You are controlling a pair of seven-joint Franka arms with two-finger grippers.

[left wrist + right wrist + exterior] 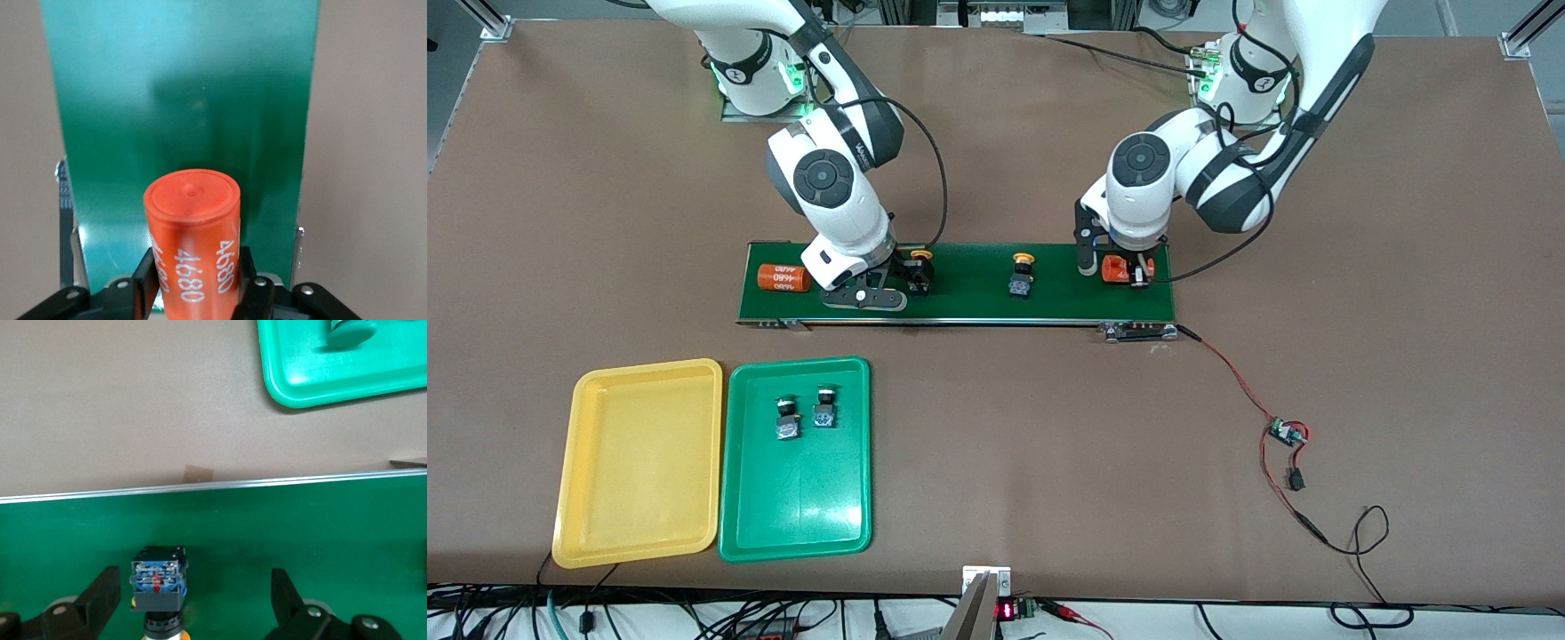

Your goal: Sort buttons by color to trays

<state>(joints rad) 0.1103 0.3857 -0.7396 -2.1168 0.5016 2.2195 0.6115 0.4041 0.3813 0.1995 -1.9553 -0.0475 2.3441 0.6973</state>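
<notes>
While the left hand (193, 293) grips an orange cylinder (193, 247) over the conveyor belt (960, 307) at the left arm's end, the right hand (197, 600) hangs open over a yellow-capped button (158, 583), which lies on the belt between its fingers, off centre and its long axis along them. A second yellow-capped button (1021, 275) sits mid-belt between the arms. Both green-capped buttons (805, 416) lie in the green tray (796, 533); the yellow tray (631, 524) holds none.

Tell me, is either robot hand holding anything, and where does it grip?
The left gripper clamps an orange cylinder by its printed sides, over the conveyor belt. The right gripper is open, holding nothing.
</notes>
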